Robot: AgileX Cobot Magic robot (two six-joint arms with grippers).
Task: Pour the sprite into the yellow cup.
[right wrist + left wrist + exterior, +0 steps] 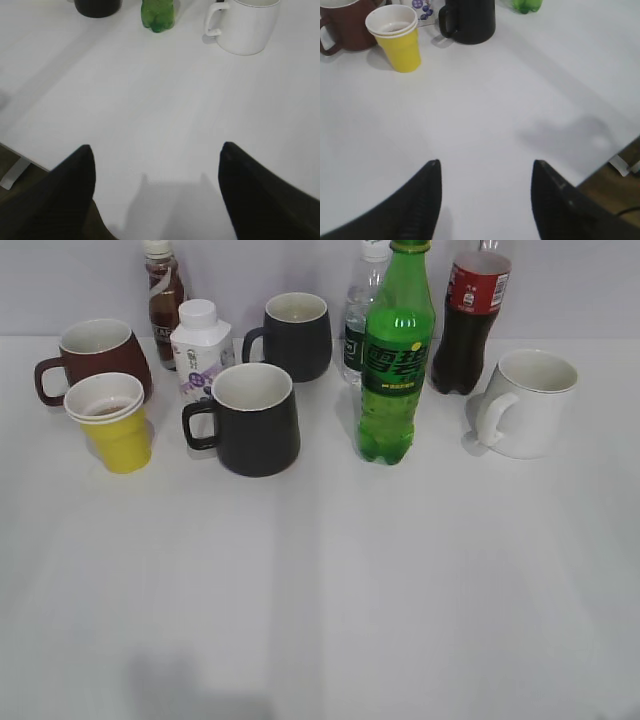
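- Black fingers of the right gripper (155, 165) and the left gripper (485, 175) are both spread and empty, over bare white desk (330, 590).
- The sprite (396, 355) stands upright mid-desk, capped; the yellow cup (112, 420) sits far left, touching the brown mug (95, 358).
- Risk: neighbouring bottles crowd the sprite, so a wide approach could topple them.
- Open room lies in front; the desk edge is near both grippers.

The white table (330, 590) carries the sprite (396, 360) upright at centre, the yellow cup (112, 422) at nine o'clock, two black mugs (250, 418), a white mug (525, 402) at three o'clock, other bottles behind.
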